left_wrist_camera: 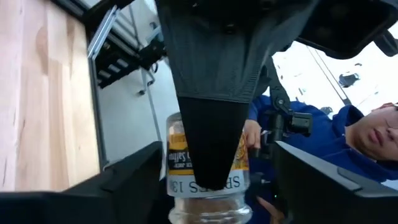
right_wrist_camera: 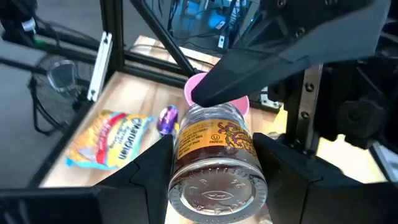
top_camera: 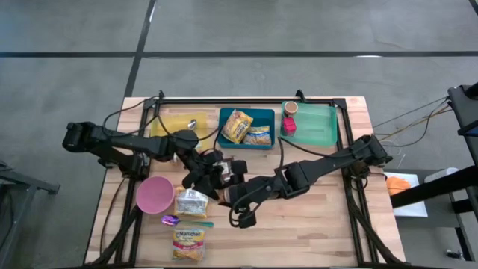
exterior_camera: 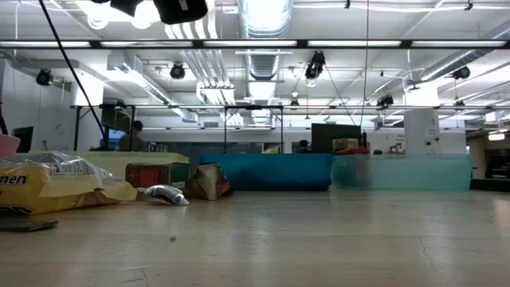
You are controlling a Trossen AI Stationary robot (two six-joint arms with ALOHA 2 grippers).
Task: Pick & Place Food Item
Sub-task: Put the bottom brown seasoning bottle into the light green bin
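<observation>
A glass spice jar (right_wrist_camera: 214,165) with a yellow-orange label hangs above the middle of the table, where both arms meet. My right gripper (right_wrist_camera: 214,186) reaches in from the table's right and is shut on it. My left gripper (left_wrist_camera: 217,186) comes level from the left and is open. Its fingers (left_wrist_camera: 127,180) stand on either side of the jar (left_wrist_camera: 208,180). In the high view the two grippers (top_camera: 220,178) hide the jar. Only black parts of a gripper show in the low view, at its top edge. My right gripper pinches the jar's round sides (right_wrist_camera: 179,163) between its two fingers, near the clear end that faces its wrist camera. The fingers lie along the jar and slant down from the table's right. The jar is lifted clear of the table. My left gripper: one finger (right_wrist_camera: 249,68) lies over the jar's far end; whether it touches, I cannot tell.
A pink bowl (top_camera: 154,194), two noodle packets (top_camera: 192,202) (top_camera: 188,245) and a small purple thing (top_camera: 170,220) lie at the near left. Yellow (top_camera: 166,125), blue (top_camera: 224,138) and green (top_camera: 321,127) trays line the far edge. Bare wood lies at the near right.
</observation>
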